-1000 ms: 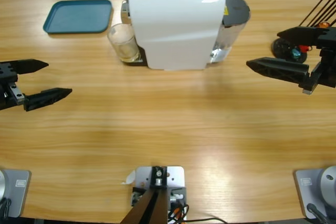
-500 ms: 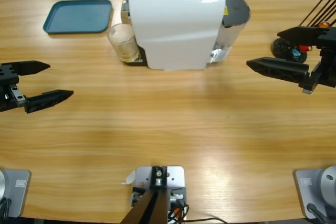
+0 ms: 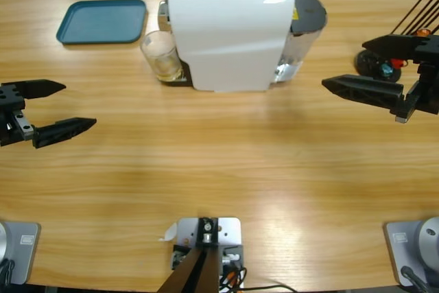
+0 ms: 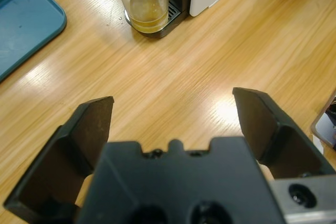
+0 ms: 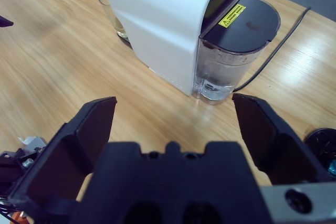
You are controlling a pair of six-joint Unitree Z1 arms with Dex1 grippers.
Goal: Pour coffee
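A long wooden table (image 3: 226, 162) with pale grain fills the high view. At its far middle stands a white coffee machine (image 3: 230, 32), with a dark-lidded clear water tank (image 3: 305, 22) at its right side. A small clear glass tumbler (image 3: 162, 56) sits on the machine's black drip stand at the machine's left side, and the coffee (image 4: 148, 18), a shallow amber-brown layer, lies in the bottom of that glass. To the far left, well apart from the glass, a teal tray (image 3: 103, 21) lies flat on the wood.

The left gripper (image 3: 72, 106) comes in from the left edge, its two black jaws spread wide with nothing between them. It hangs over bare wood, well apart from the tumbler. In the left wrist view the glass stands ahead of the jaws, toward the top of the picture, with the tray's corner to its left.

The right gripper (image 3: 346, 66) comes in from the right edge, its jaws likewise spread and holding nothing, pointing toward the machine's tank side but clear of it. Just beyond it, near the far right edge, a dark round holder (image 3: 377, 66) with small coloured items and thin black rods (image 3: 415, 13) stands on the table.
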